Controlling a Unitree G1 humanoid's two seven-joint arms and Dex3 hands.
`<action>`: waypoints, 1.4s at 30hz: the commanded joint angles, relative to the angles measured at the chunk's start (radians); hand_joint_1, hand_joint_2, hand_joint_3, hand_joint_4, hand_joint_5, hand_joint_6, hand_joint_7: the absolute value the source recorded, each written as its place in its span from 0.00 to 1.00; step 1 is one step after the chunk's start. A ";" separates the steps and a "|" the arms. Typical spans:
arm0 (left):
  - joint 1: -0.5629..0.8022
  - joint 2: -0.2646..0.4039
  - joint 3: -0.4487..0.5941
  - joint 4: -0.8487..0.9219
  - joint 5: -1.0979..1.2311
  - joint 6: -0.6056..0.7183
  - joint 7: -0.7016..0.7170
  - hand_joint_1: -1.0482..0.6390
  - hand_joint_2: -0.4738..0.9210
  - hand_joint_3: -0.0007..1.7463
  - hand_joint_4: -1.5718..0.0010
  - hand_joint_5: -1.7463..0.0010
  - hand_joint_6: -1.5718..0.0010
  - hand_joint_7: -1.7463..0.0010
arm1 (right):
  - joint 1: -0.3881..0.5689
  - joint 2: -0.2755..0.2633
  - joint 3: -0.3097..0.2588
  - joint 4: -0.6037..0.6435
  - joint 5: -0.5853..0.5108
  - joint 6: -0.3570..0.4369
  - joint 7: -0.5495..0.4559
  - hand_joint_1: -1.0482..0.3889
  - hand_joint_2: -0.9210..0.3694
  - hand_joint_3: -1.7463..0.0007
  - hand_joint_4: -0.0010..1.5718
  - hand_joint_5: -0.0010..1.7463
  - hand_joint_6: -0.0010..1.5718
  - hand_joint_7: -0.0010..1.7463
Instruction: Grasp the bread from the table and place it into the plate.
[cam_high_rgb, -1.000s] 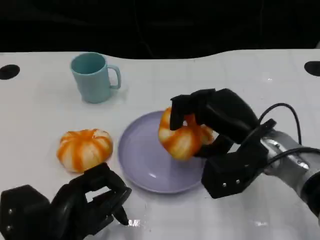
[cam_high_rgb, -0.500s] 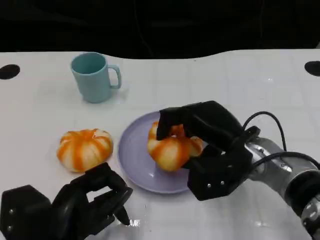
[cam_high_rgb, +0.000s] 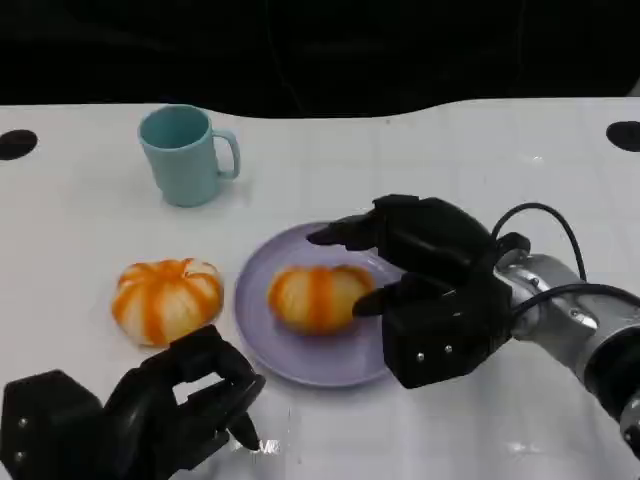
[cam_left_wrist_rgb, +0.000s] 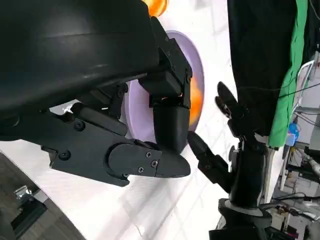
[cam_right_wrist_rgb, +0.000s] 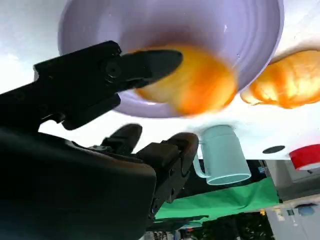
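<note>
One orange-and-white striped bread (cam_high_rgb: 315, 298) lies on the lilac plate (cam_high_rgb: 270, 345), free of any grip; in the right wrist view that bread (cam_right_wrist_rgb: 192, 82) looks blurred inside the plate (cam_right_wrist_rgb: 200, 25). My right hand (cam_high_rgb: 420, 270) hovers at the plate's right side, fingers spread apart around the bread without holding it. A second striped bread (cam_high_rgb: 167, 298) rests on the table left of the plate. At the near left, my left hand (cam_high_rgb: 150, 415) hovers above the table with its fingers curled in, nothing in them.
A light blue mug (cam_high_rgb: 183, 155) stands upright behind and left of the plate. The white table's far edge runs along a dark background. Dark round holes mark the table's far corners.
My right hand carried the bread leftward and down onto the plate, then spread its fingers and let it go. The left hand has stayed put.
</note>
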 joint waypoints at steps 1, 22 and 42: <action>0.002 0.008 0.006 -0.009 0.003 0.006 0.011 0.29 1.00 0.14 0.54 0.00 0.57 0.13 | 0.012 -0.033 -0.009 -0.061 0.021 0.020 0.052 0.21 0.00 0.83 0.00 0.24 0.18 0.00; -0.005 0.004 0.003 0.004 0.010 -0.008 0.011 0.29 1.00 0.14 0.53 0.00 0.57 0.13 | 0.253 -0.153 -0.136 -0.409 0.176 0.028 0.174 0.31 0.00 0.91 0.18 0.29 0.29 0.05; -0.013 -0.005 -0.007 -0.002 0.018 0.005 0.023 0.30 1.00 0.15 0.54 0.00 0.58 0.12 | 0.587 -0.332 -0.308 -0.747 0.387 -0.020 0.334 0.62 0.05 0.97 0.51 0.64 0.71 0.19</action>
